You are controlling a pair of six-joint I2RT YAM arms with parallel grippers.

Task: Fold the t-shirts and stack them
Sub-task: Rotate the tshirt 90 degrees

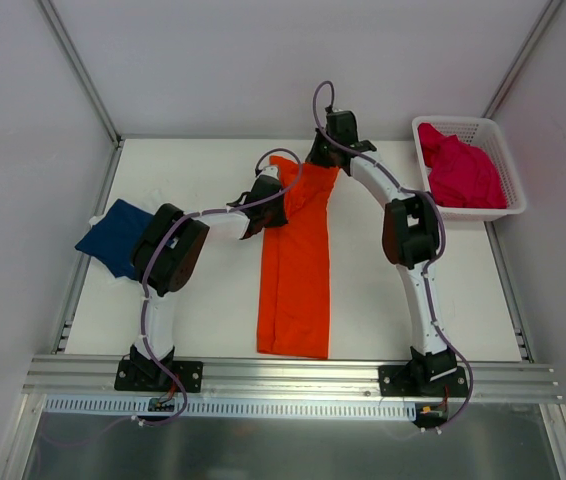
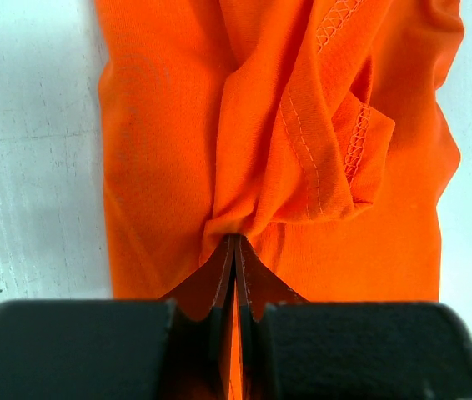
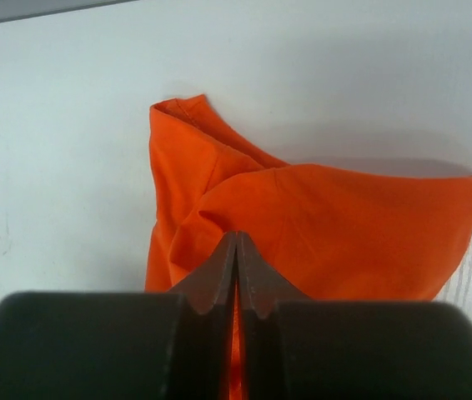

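One orange t-shirt [image 1: 295,290], seemingly folded lengthwise, pinched by left gripper [image 2: 234,243]

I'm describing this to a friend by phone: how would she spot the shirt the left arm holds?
On the white table, a long strip runs down the middle between both arms: the orange t-shirt, pinched toward its far end by the left gripper. The navy shirt lies at the left edge, the pink shirt in the basket.
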